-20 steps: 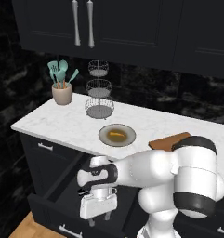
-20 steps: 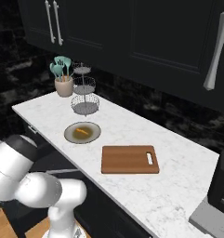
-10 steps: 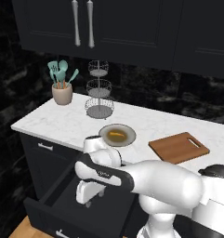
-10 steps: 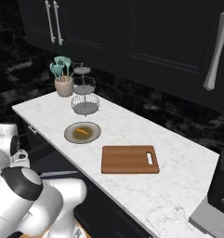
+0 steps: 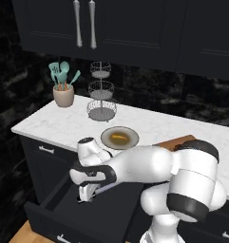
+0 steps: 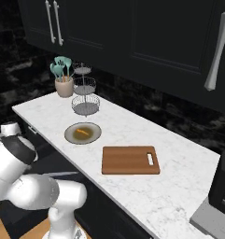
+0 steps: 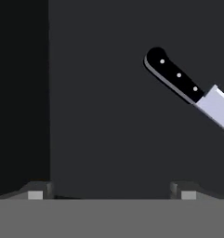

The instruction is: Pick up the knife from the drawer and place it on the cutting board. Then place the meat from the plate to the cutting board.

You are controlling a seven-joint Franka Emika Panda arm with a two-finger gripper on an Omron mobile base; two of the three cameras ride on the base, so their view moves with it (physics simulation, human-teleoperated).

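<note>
The wide black drawer point(image 5: 63, 216) stands pulled out below the counter. My gripper point(image 5: 84, 194) reaches down into it, open and holding nothing. In the hand view the knife point(image 7: 174, 77) lies on the dark drawer floor, up and to the right of my gripper point(image 7: 111, 193), black handle toward the middle and blade running off the right edge. A thin silver strip of the knife point(image 5: 105, 188) shows beside my hand. The plate point(image 5: 130, 141) point(image 6: 93, 137) holds the orange-brown meat point(image 5: 118, 137) point(image 6: 81, 132). The cutting board point(image 6: 130, 160) point(image 5: 175, 142) lies bare to the plate's right, partly behind my arm.
A wire tiered stand point(image 5: 101, 92) and a beige pot of teal utensils point(image 5: 63, 94) stand at the back left of the marble counter point(image 6: 179, 182). A narrower drawer with a silver handle point(image 5: 46, 150) is left of the open one. A dark appliance point(image 6: 223, 184) sits far right.
My arm has swung left and stretched out low, bringing the hand from in front of the drawer down into it. The jaws stay open. Nothing on the counter has moved.
</note>
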